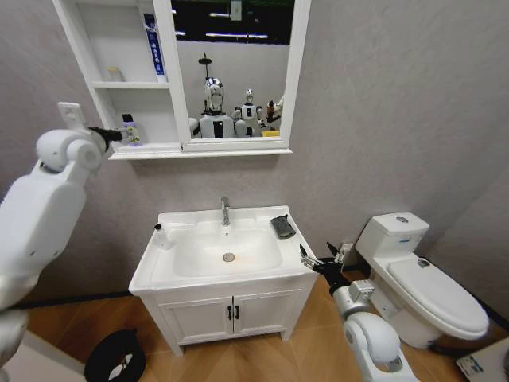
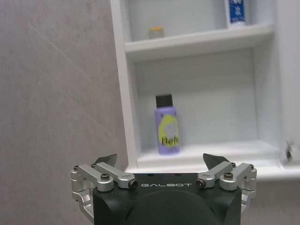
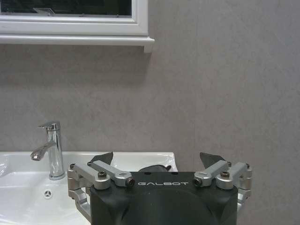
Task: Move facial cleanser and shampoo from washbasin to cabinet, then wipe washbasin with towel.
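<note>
Grippers both spread: left [image 2: 159, 161] facing purple bottle [image 2: 167, 127] in cabinet [image 2: 197, 44], right [image 1: 320, 256] nr washbasin [image 1: 262, 216].

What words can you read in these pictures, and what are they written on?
"GALBOT": on the left gripper, on its black body.
"GALBOT": on the right gripper, same spot.
Purple bottle on the cabinet lower shelf: yellow label with dark letters, too blurred to read.
Blue tube on the upper shelf: white print, too small to read.
Small bottle on the washbasin: nothing readable.

Glossy ceramic washbasin [image 1: 183, 274], polished chrome tap [image 3: 50, 150], matt cloth towel [image 1: 282, 227].
</note>
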Tool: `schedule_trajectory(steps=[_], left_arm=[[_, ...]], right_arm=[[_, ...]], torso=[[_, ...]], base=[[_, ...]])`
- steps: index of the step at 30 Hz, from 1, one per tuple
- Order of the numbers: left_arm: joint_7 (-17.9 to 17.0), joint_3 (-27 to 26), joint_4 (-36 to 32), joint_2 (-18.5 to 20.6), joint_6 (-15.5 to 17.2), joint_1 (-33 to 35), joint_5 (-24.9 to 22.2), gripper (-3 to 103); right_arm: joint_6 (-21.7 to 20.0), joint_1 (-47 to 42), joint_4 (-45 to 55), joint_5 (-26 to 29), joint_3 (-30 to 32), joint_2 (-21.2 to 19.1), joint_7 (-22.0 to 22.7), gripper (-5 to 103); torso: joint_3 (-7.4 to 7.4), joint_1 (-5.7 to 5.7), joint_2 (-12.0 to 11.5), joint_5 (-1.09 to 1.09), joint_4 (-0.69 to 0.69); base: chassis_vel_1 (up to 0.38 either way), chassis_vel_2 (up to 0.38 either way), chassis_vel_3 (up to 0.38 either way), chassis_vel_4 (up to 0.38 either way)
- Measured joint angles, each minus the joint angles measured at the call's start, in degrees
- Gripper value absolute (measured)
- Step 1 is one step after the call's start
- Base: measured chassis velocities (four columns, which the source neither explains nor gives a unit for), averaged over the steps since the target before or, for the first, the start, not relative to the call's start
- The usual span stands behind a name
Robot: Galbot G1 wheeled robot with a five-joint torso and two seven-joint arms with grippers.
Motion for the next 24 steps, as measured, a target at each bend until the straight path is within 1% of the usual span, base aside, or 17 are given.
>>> schedule_trajectory(steps=[1, 2, 3, 5, 6, 8, 9, 10, 11, 12, 13, 14, 15, 16, 17, 19, 24], left_arm=[[0.1, -0.7, -2.4, 0.0, -1.8, 4.9, 1.0, 100], [0.1, -0.7, -2.4, 0.0, -1.8, 4.9, 1.0, 100], [0.5, -0.9, -3.7, -1.2, -3.8, 9.0, 2.4, 100], [0.6, -0.9, -3.8, -1.4, -4.1, 9.4, 2.6, 100], [1.1, -1.1, -4.3, -2.1, -5.1, 10.9, 3.4, 100], [1.7, -1.8, -5.0, -3.7, -7.8, 14.0, 5.9, 100], [1.7, -1.8, -5.0, -3.7, -7.8, 14.0, 5.9, 100], [2.1, -2.1, -5.3, -4.8, -9.3, 16.1, 7.5, 100], [2.4, -2.3, -5.4, -5.9, -10.1, 18.0, 8.9, 100], [3.3, -2.6, -5.0, -7.8, -11.6, 20.7, 11.8, 100], [3.3, -2.6, -5.0, -7.8, -11.6, 20.7, 11.8, 100], [3.9, -3.0, -4.4, -9.0, -12.9, 22.3, 13.8, 100], [6.0, -4.0, -2.7, -11.7, -16.1, 25.4, 17.7, 100], [7.8, -5.1, -0.8, -13.7, -17.8, 27.8, 20.5, 100], [7.8, -5.1, -0.8, -13.7, -17.8, 27.8, 20.5, 100], [10.9, -6.5, 2.5, -16.8, -20.2, 31.7, 26.3, 100], [11.9, -7.1, 2.7, -18.9, -20.7, 34.7, 28.2, 100]], right_arm=[[0.1, -0.4, 0.1, -0.2, 0.3, 0.3, 0.0, 100], [0.1, -0.4, 0.1, -0.2, 0.3, 0.3, 0.0, 100], [0.3, -1.3, 0.5, -0.7, 0.9, 0.8, 0.1, 100], [0.3, -1.5, 0.6, -0.8, 1.0, 0.9, 0.2, 100], [0.3, -1.6, 0.8, -1.0, 1.0, 1.1, 0.3, 100], [0.3, -1.5, 1.1, -1.5, 0.7, 1.5, 0.5, 100], [0.3, -1.5, 1.1, -1.5, 0.7, 1.5, 0.5, 100], [0.2, -1.4, 1.3, -1.6, 0.5, 1.6, 0.6, 100], [-0.1, -1.3, 1.7, -1.6, 0.3, 1.7, 0.7, 100], [-0.4, -1.2, 2.2, -1.6, 0.1, 1.6, 0.8, 100], [-0.4, -1.2, 2.2, -1.6, 0.1, 1.6, 0.8, 100], [-0.4, -1.3, 2.3, -1.6, 0.2, 1.5, 0.8, 100], [-0.4, -1.6, 2.4, -1.5, 0.6, 1.2, 0.8, 100], [-0.4, -1.9, 2.5, -1.1, 1.1, 1.0, 0.8, 100], [-0.4, -1.9, 2.5, -1.1, 1.1, 1.0, 0.8, 100], [-0.4, -2.0, 2.6, -0.6, 1.7, 0.7, 0.9, 100], [-0.4, -1.5, 2.7, 0.0, 1.8, 0.4, 1.1, 100]], torso=[[0.0, 0.0, 0.0, -0.03, 0.01], [0.0, 0.0, 0.0, -0.03, 0.01], [0.01, 0.0, 0.0, -0.05, -0.03], [0.01, 0.0, 0.0, -0.07, -0.04], [0.01, 0.0, 0.0, -0.08, -0.08], [0.0, 0.0, 0.0, 0.01, -0.11], [0.0, 0.0, 0.0, 0.01, -0.11], [0.0, 0.0, 0.0, 0.04, -0.11], [0.01, 0.0, 0.0, 0.0, -0.09], [0.02, 0.01, 0.0, -0.05, -0.07], [0.02, 0.01, 0.0, -0.05, -0.07], [0.01, 0.02, 0.0, 0.0, -0.07], [0.01, 0.02, 0.0, -0.01, -0.07], [0.01, 0.01, 0.0, -0.01, -0.08], [0.01, 0.01, 0.0, -0.01, -0.08], [0.02, 0.02, 0.0, -0.04, -0.07], [0.01, 0.01, 0.0, -0.01, -0.07]], base=[[0.0, 0.0, 0.0, 0.0], [0.0, 0.0, 0.0, 0.0], [0.0, 0.0, 0.0, 0.0], [0.0, 0.0, 0.0, 0.0], [0.0, 0.0, 0.0, 0.0], [0.0, 0.0, 0.0, 0.0], [0.0, 0.0, 0.0, 0.0], [0.0, 0.0, 0.0, 0.0], [0.0, 0.0, 0.0, 0.0], [0.0, 0.0, 0.0, 0.0], [0.0, 0.0, 0.0, 0.0], [0.0, 0.0, 0.0, 0.0], [0.0, 0.0, 0.0, 0.0], [0.0, 0.0, 0.0, 0.0], [0.0, 0.0, 0.0, 0.0], [0.0, 0.0, 0.0, 0.0], [0.0, 0.0, 0.0, 0.0]])
